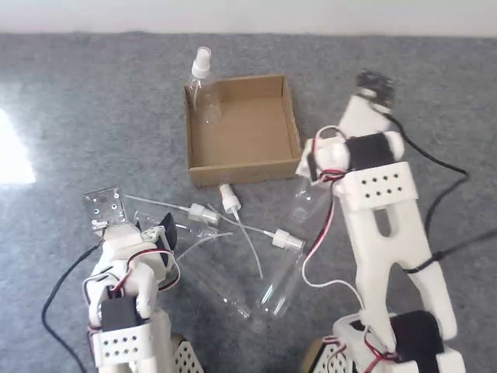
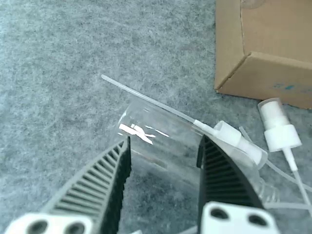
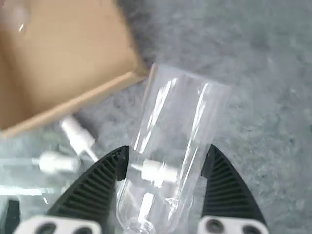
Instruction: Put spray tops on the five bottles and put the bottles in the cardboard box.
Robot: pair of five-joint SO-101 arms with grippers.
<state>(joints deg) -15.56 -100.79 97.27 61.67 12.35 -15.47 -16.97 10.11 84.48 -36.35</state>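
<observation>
The cardboard box [image 1: 203, 140] stands open at the table's middle back. A capped bottle [image 1: 200, 81] stands upright at its far left corner. My right gripper [image 1: 311, 175] [image 3: 163, 156] is by the box's near right corner, shut on a clear bottle [image 1: 308, 203] [image 3: 175, 122]. My left gripper [image 1: 151, 233] [image 2: 163, 146] is open, its fingers straddling a clear bottle [image 2: 161, 136] lying on the carpet. A spray top [image 2: 234, 139] with a long tube lies across that bottle. Another spray top [image 2: 278, 131] [image 1: 229, 200] lies near the box front.
More clear bottles [image 1: 225, 287] [image 1: 283, 284] lie between the arms, with a spray top [image 1: 286, 239] and loose tubes beside them. Grey carpet covers the table. Free room lies at the left and far right.
</observation>
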